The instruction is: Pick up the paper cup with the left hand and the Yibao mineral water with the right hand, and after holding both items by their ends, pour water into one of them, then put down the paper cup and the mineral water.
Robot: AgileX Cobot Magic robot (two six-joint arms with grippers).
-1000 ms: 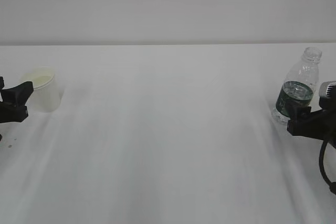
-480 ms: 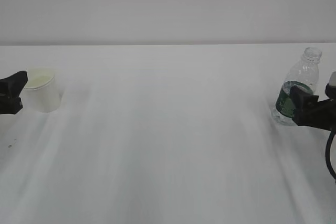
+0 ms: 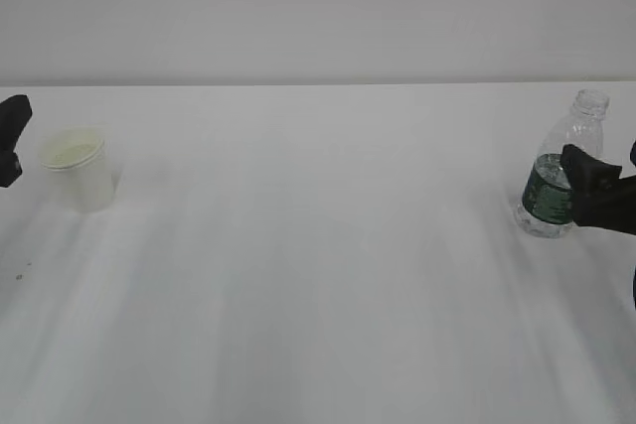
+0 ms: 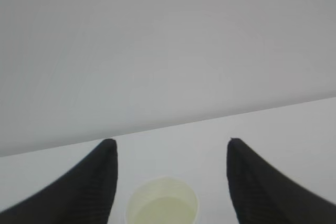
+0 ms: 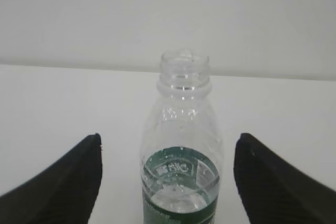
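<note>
White tabletop: both end effectors wide, left framing paper cup, right straddling uncapped Yibao mineral water, seemingly closing.

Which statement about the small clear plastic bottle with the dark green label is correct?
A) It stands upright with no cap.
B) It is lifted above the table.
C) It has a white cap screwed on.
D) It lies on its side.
A: the small clear plastic bottle with the dark green label stands upright on the white table, and the right wrist view shows its neck open, with no cap.
</note>
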